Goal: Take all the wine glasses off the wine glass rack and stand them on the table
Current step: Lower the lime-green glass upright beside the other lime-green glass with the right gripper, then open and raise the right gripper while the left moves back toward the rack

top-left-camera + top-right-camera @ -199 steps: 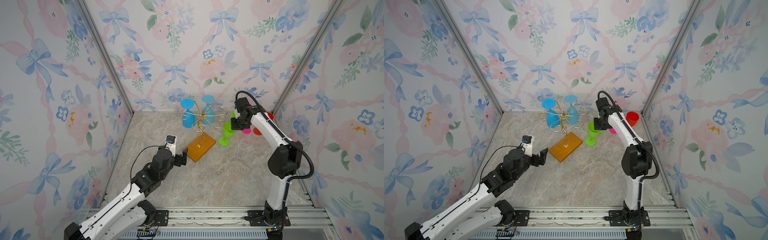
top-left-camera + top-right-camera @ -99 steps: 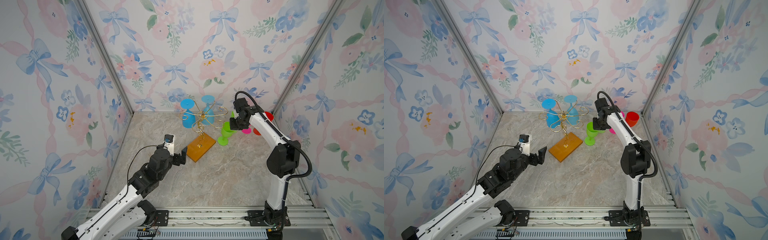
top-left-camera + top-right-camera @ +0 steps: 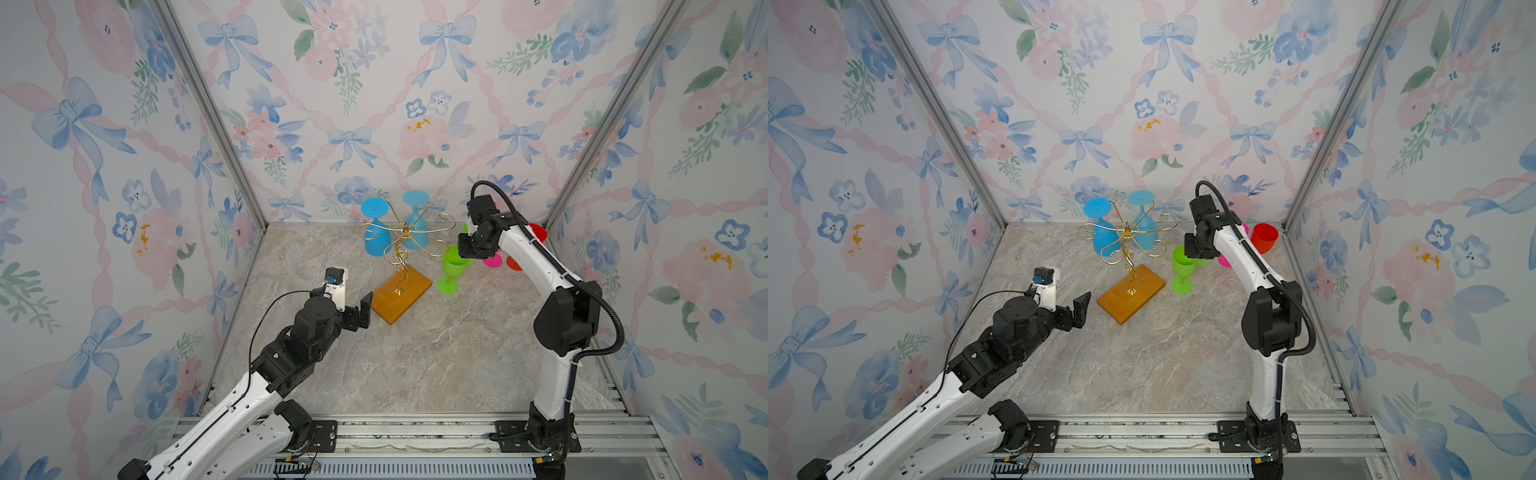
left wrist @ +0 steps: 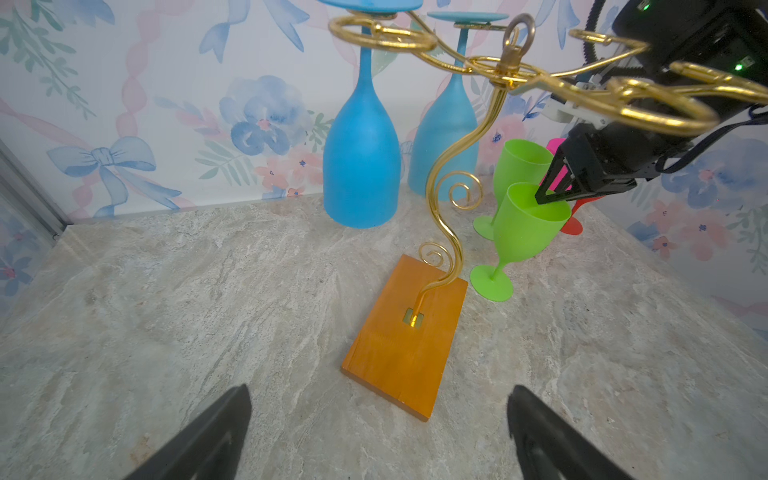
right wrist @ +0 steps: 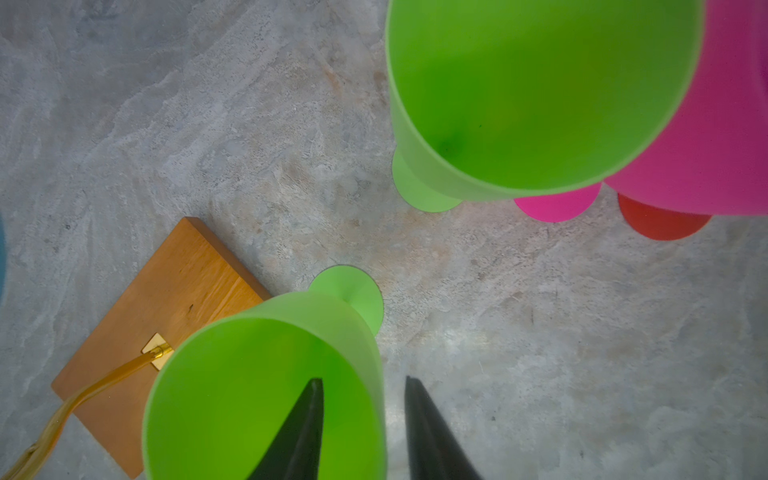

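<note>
Floral wallpaper with blue bows and pink blooms lines the three walls around a grey marble-look tabletop.

At the left of both top views, the left gripper is released. Its two black fingers stand spread wide with nothing between them. It points at the near end of the wooden base and is held well above the tabletop.

That orange-brown base lies flat on the tabletop, turned at an angle, and carries the wine glass rack. The rack is a gold wire stand whose curled arms fan out from the top of its twisted stem. Two blue wine glasses hang upside down from the arms on the far side, feet up and bowls down.

Just beside the right edge of the base, the green wine glass stands upright on the tabletop, off the rack. The right gripper reaches down over its rim. One finger is inside the bowl and the other outside, and the jaws are parted with a gap showing beside the wall, so the gripper is not clamped on the glass.

Behind it stands a second green glass. A pink glass sits close against that one. A red glass stands upright near the back right corner.
</note>
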Tool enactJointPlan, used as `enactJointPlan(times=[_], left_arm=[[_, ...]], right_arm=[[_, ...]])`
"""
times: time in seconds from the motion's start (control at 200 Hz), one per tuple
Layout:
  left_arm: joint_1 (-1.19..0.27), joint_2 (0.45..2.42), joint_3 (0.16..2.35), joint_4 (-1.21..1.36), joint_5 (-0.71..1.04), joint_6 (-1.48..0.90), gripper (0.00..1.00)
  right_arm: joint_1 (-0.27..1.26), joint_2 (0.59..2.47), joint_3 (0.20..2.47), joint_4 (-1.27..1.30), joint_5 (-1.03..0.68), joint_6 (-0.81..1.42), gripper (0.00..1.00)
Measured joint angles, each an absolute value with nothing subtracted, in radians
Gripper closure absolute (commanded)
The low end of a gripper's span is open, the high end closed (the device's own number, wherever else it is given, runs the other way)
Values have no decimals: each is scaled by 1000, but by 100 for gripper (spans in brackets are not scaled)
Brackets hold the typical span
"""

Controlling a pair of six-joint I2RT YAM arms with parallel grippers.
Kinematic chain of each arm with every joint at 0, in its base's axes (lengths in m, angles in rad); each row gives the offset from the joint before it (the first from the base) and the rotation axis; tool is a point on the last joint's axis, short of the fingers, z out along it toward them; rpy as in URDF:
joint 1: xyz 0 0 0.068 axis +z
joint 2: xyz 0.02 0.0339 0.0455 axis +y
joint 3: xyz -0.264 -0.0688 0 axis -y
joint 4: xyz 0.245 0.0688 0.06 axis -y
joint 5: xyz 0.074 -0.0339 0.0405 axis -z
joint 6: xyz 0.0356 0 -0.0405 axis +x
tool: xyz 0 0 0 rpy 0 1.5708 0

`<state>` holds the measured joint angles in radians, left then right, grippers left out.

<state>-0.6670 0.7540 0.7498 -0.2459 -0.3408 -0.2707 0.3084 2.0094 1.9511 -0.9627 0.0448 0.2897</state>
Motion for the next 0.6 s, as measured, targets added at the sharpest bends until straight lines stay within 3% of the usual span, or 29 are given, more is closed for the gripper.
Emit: enactJointPlan(times=[0.365,0.515,0.6], left_arm=[[-552,842,845,-317,-335,-263,2],[-485,856,869,-324,-300,-268,2],[-437,878,902,-334,-258,-276,2]], right_arm=[[276,1701,1732,-873,36,275,10],[249,1546,1576,-793,2,285,0],[239,1488,1487,-743,-20,285,1]])
